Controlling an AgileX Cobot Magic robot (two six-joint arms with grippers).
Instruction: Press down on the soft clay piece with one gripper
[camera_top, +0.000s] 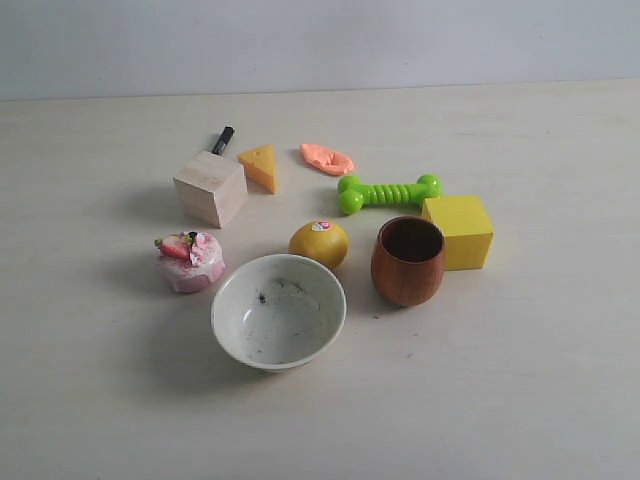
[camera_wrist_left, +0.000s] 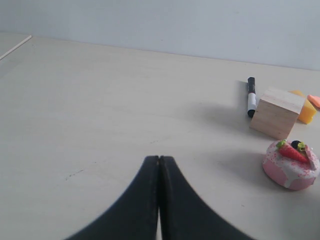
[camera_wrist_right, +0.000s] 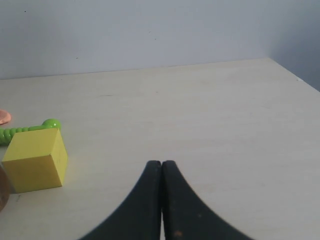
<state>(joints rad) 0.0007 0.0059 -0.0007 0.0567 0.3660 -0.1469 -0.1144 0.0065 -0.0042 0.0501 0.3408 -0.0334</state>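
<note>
Count on worktop (camera_top: 520, 400): ten things. Two are cubes, wood cube (camera_top: 210, 188) and yellow cube (camera_top: 458, 231). One each of marker (camera_top: 222, 140), cheese (camera_top: 260, 166), clay (camera_top: 326, 158), bone (camera_top: 388, 192), fruit (camera_top: 319, 243), cup (camera_top: 408, 260), bowl (camera_top: 278, 310) and cake (camera_top: 189, 261).

Only label I find is a small pink-white sticker (camera_top: 322, 226) on top of the fruit, print too small to read. Marker has a white band, no text I can make out.

Clay is salmon-orange, flat, matte, lumpy, a rough oval, smaller than the green bone. It lies at the far side of the group, between cheese and bone and just beside the bone's left knob; I cannot tell if they touch. Nothing rests on it.

Left tool (camera_wrist_left: 159, 159) has its dark fingers pressed together with nothing between them, over bare worktop, well apart from cake and wood cube. Right tool (camera_wrist_right: 161, 162) is likewise closed up and empty, well away from the yellow cube, with the clay only a sliver at that view's edge.
</note>
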